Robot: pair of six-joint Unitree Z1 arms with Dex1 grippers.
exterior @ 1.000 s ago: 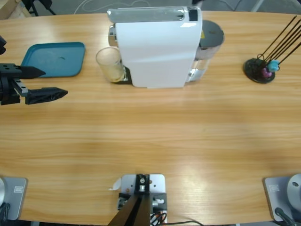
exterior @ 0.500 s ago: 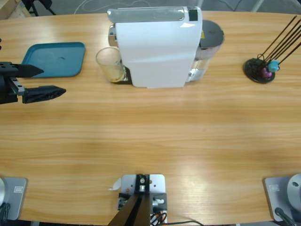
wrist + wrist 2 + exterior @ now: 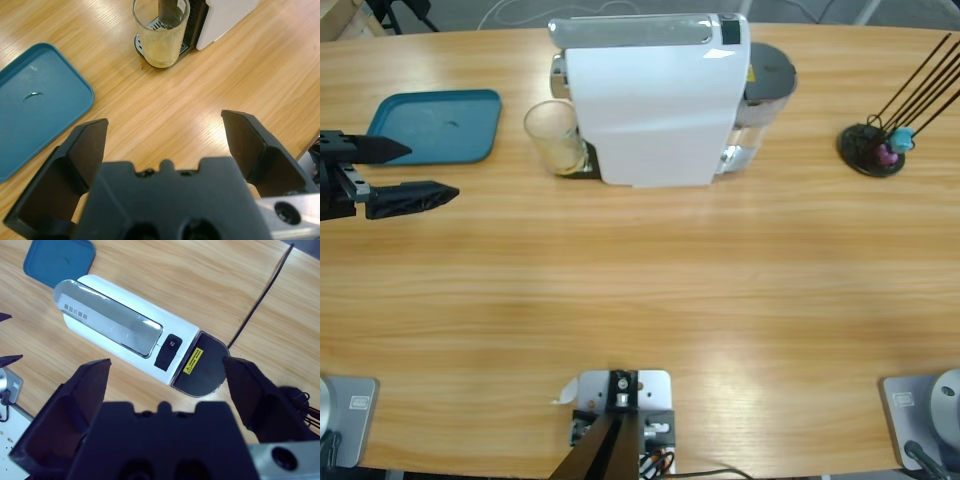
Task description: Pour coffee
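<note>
wooden table (image 3: 650,280) | left end effector (image 3: 408,172) agape | coffee (image 3: 558,158) apart

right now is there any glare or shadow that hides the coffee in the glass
High view: the small clear glass tumbler is readable, the tan-brown coffee faint at its base beside the white boxy coffee machine. Left wrist view: soft glare streaks the wooden table, not the glass, so the coffee shows clearly. Right wrist view: the glass is not visible; the machine's silver top reflects light.
</note>
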